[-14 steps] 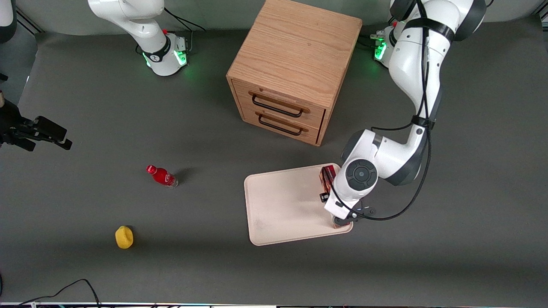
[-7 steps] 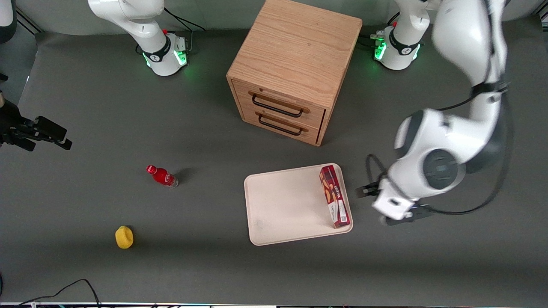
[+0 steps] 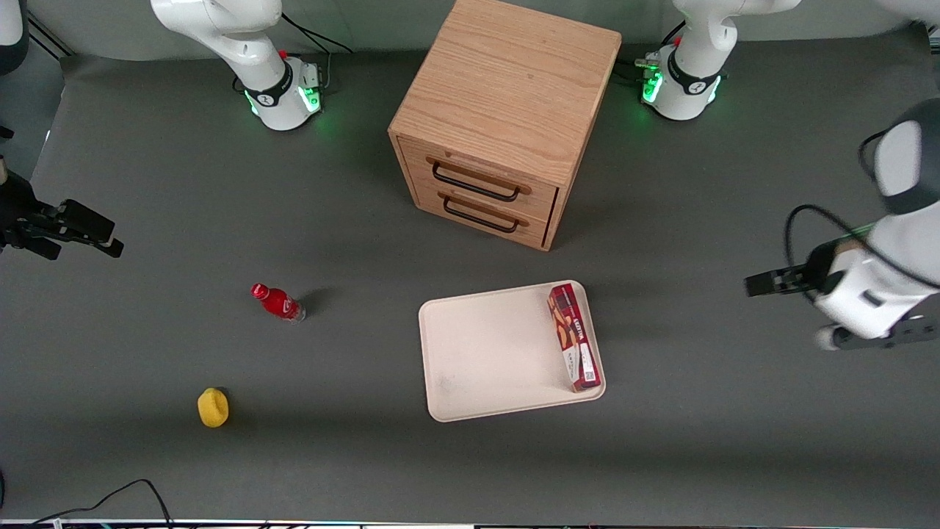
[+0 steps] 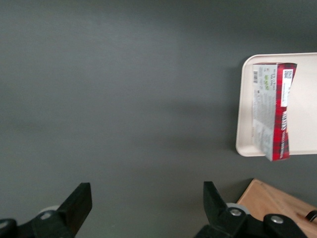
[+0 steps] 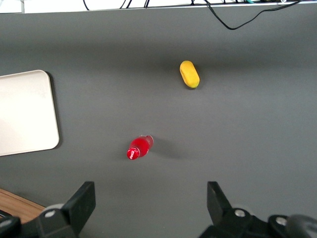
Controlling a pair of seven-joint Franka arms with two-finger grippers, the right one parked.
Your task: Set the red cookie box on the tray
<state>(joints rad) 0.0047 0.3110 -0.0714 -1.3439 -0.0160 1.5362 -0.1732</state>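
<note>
The box (image 3: pixel 574 337) is seen lying on the tray (image 3: pixel 485 353), along the tray's edge toward the working arm's end of the table, with its long side running along that edge and its white label patch at the end nearer the front camera. The tray is set on the grey table (image 3: pixel 367 455), nearer the front camera than the wooden drawer cabinet (image 3: pixel 503 117) (two drawers, both shut, with dark handles). The gripper (image 4: pixel 143 208) is held above bare table, well apart from the tray toward the working arm's end; its fingers (image 4: pixel 79 203) are spread wide and nothing is held between them. In the left wrist view the box is shown clear of the gripper, resting inside the tray's rim. A small red bottle (image 3: pixel 277 302) is found well apart from the tray toward the parked arm's end, and a yellow object (image 3: pixel 213 407) lies nearer the front camera than the bottle.
</note>
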